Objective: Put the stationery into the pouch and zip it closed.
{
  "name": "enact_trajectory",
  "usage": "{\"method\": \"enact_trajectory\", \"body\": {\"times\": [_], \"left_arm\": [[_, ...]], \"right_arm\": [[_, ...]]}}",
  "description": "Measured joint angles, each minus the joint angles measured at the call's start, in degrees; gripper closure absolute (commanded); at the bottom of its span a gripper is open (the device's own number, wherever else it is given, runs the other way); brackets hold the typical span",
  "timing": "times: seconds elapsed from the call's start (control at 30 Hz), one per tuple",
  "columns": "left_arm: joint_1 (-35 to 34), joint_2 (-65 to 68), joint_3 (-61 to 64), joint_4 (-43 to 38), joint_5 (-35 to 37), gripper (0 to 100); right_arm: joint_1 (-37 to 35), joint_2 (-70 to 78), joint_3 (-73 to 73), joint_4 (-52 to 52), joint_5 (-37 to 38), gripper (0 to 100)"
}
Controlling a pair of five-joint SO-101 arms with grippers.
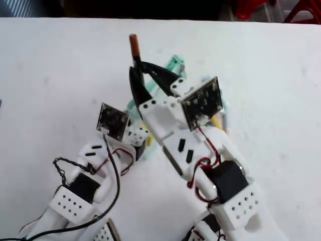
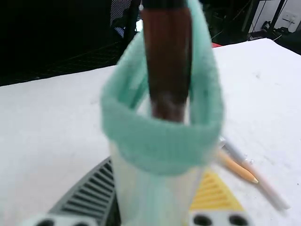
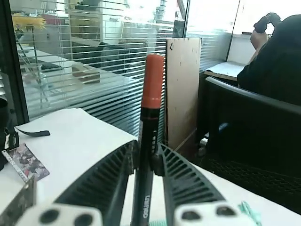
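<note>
Currently I'm in the loading step, with nothing zipped yet. On the left side, my left gripper [image 2: 155,197] has its grey and yellow jaws pressed onto the pale body of the pouch [image 2: 160,136], holding it up off the table [image 1: 60,65] so that the mint-green rim gapes open. A dark marker [image 2: 167,61] is held in the air, not yet in that opening. Moving right, my right gripper [image 3: 148,165] is pinching the marker's barrel, orange cap pointing up. Further right, two pencils [image 2: 237,167] lie on the table just beside the pouch, still to be loaded. As I judge it, the next move calls for guiding the marker into the opening and straight down along the pouch's length before letting go, while the left side keeps the mouth open. If I release too early, I'd expect it to tip out over the soft rim.
</note>
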Motion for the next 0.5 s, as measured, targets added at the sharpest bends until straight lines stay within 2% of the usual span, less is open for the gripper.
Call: {"method": "enact_trajectory", "body": {"times": [0.37, 0.43, 0.5], "left_arm": [[0.0, 0.0, 0.0, 0.0, 0.0, 86], [0.0, 0.0, 0.0, 0.0, 0.0, 86], [0.0, 0.0, 0.0, 0.0, 0.0, 86]], "right_arm": [[0.09, -1.67, 0.0, 8.44, 3.87, 97.9], [0.18, -1.67, 0.0, 8.44, 3.87, 93.4], [0.26, -1.67, 0.0, 9.14, 3.87, 84.2]]}}
